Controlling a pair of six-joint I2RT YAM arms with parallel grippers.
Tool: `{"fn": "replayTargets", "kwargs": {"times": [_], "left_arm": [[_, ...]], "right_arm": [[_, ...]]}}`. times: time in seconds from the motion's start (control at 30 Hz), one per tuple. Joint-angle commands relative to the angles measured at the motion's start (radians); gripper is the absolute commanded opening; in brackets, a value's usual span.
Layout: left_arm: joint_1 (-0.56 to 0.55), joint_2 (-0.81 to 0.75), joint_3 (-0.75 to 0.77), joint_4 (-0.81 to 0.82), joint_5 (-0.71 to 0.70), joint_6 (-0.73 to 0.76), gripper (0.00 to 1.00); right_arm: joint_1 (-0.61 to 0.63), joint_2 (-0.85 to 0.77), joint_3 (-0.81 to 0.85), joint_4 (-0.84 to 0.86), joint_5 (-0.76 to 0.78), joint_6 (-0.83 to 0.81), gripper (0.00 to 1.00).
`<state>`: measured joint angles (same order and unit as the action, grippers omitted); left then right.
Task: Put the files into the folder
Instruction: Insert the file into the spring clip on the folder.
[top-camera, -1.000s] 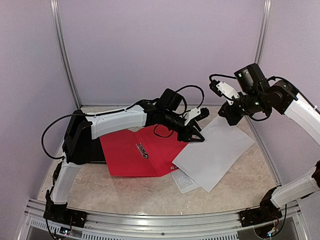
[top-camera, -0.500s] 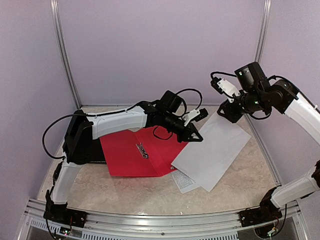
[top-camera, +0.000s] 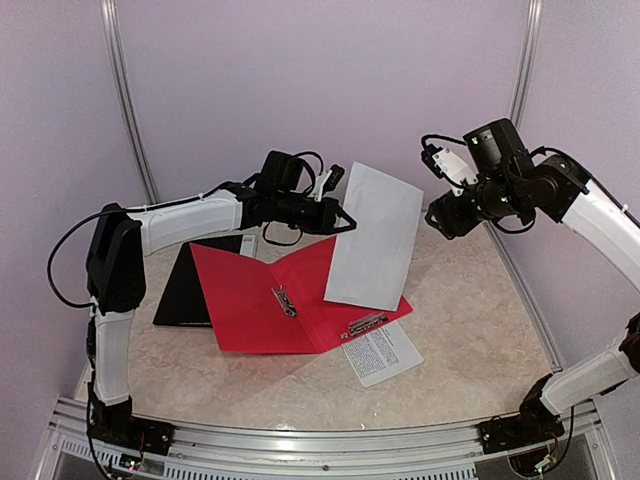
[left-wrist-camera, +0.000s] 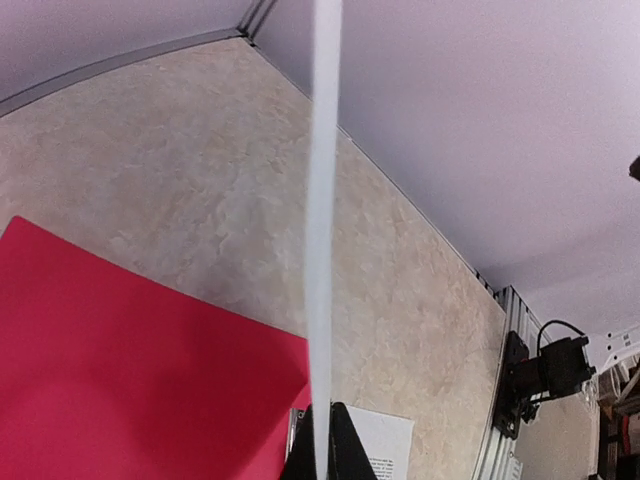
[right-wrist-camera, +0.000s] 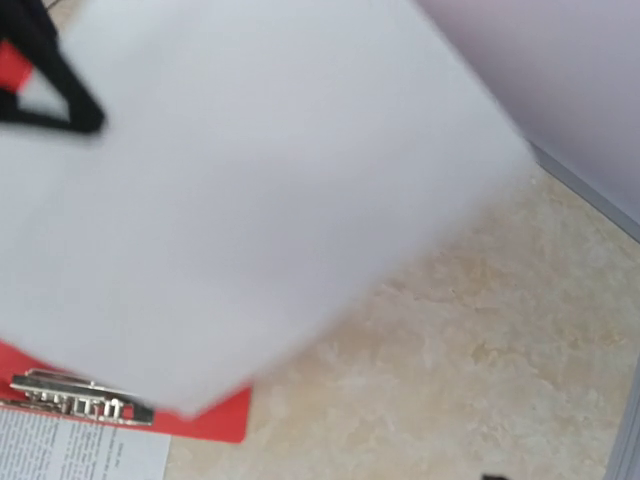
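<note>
My left gripper (top-camera: 347, 222) pinches a white sheet (top-camera: 372, 240) upright over the red folder (top-camera: 250, 305), my right gripper (top-camera: 436, 220) near its edge, opening unclear

Probably a robotics lab test cell.
Enclosed by plain lilac panels (top-camera: 300, 90) on aluminium posts (top-camera: 122, 100); marble-patterned table (top-camera: 480, 340), extruded rail (top-camera: 320, 440) along near edge.
</note>
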<state>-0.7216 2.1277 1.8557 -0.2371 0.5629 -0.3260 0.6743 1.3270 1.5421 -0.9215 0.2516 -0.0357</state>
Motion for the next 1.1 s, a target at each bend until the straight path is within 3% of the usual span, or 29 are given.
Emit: {"fn": "replayTargets", "kwargs": {"times": [0.0,0.2,0.63,1.07], "left_arm": [[0.054,-0.065,-0.091,0.070,-0.126,-0.188,0.00],[0.120,-0.069,-0.193,0.094,-0.175,-0.274,0.00],[0.132,-0.057,-0.353,0.157,-0.253,-0.412,0.00],[0.134,-0.039,-0.419,0.252,-0.221,-0.508,0.00]], "right_arm": [[0.010,0.014,-0.020,0.032,-0.013,0.021,0.66],[0.010,0.018,-0.061,0.054,-0.028,0.031,0.66],[0.010,0.022,-0.135,0.093,-0.053,0.033,0.65],[0.008,0.035,-0.211,0.113,-0.062,0.080,0.65]]}}
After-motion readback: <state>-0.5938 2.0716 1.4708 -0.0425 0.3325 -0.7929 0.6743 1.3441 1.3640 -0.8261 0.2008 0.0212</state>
